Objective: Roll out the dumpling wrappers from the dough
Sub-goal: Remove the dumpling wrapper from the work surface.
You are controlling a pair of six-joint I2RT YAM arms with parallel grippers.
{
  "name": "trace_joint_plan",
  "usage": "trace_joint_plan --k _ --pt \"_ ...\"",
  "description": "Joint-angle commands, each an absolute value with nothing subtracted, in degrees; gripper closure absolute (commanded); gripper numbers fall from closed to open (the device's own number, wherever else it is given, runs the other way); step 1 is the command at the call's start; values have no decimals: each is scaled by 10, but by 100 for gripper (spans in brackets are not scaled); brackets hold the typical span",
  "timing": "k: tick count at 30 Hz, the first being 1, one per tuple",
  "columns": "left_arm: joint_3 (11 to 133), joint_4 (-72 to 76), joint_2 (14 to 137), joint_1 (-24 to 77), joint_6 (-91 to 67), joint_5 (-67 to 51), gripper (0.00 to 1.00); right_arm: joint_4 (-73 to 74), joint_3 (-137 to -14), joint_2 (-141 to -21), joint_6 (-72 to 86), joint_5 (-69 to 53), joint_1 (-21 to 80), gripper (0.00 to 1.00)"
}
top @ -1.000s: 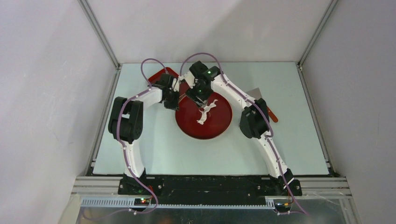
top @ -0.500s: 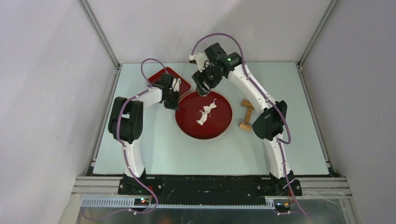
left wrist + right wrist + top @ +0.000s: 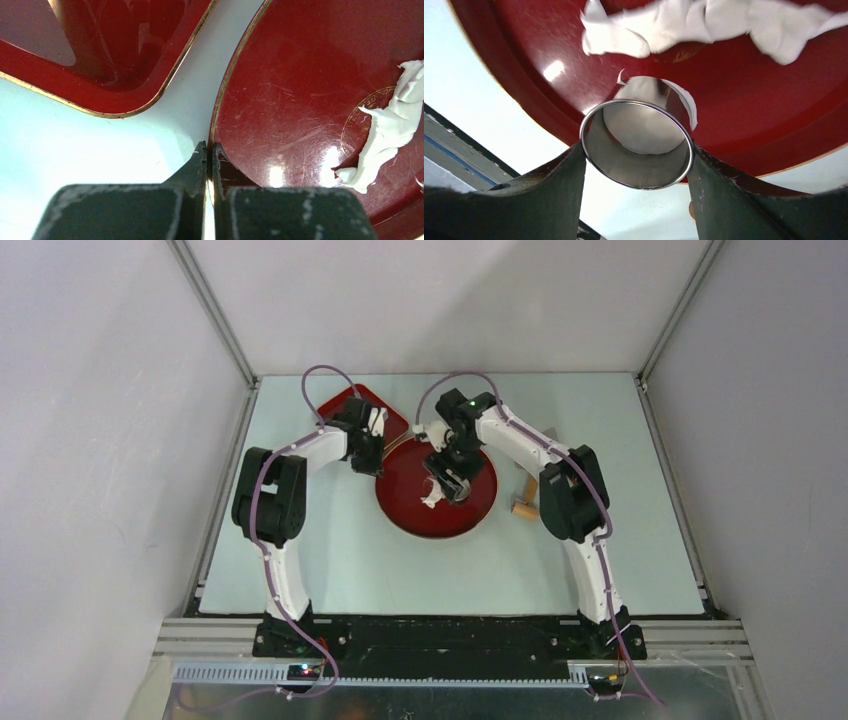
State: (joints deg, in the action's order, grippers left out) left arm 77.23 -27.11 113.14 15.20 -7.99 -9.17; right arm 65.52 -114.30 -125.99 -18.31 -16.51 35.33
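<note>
Left jaws: you have them shut on rim of round red plate [image 3: 300, 100], likely to pin it. Right jaws, part open, clamp steel ring cutter [image 3: 636, 170] low over plate. Dumpling wrapper [image 3: 644, 125] sits at ring's far mouth, near ragged dough strip [image 3: 704, 25].

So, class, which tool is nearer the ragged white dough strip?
Right. The right tool, gripping a metal ring, hangs over the plate beside the strip; the left tool pinches the plate's rim, apart from it.
</note>
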Motion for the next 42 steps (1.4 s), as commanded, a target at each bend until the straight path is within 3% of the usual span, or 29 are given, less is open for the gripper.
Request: trace_joint_plan --k 1,17,33,42 --pt "767 -267 1102 152 -72 -86 100 631 -1087 -1205 -196 -136 346 77" --pt "767 -268 1102 152 -72 -86 100 537 -1061 -1265 -170 -128 325 78" --pt "767 -268 1102 152 -72 -85 100 595 -1333 -1421 -112 -177 343 78" --pt "767 -268 1101 152 -72 -85 100 619 -1364 -1401 -108 -164 334 78"
